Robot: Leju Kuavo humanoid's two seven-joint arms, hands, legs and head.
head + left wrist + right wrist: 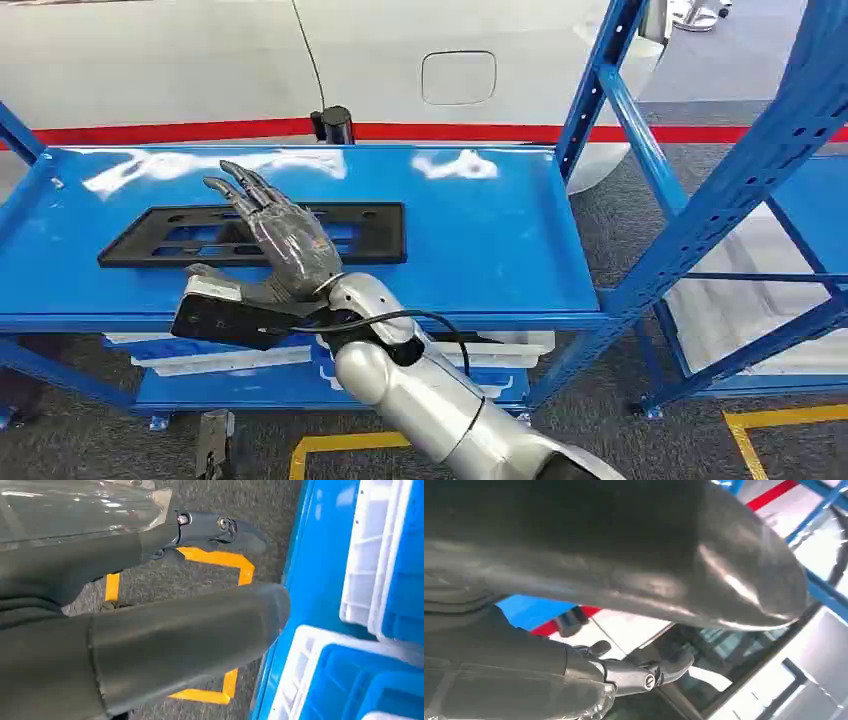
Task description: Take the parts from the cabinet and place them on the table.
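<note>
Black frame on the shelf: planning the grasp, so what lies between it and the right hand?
Nothing: in the head view the right hand hangs directly over the black frame.

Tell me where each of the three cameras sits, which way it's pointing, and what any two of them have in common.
Head view: high on the body, looking down at the blue shelf, the black part and the right hand.
Left wrist view: behind the left hand, facing the floor's yellow tape and blue-and-white bins.
Right wrist view: behind the right hand, facing the white car.
Shared: head and right wrist views both show the car's red stripe and the right hand.
</note>
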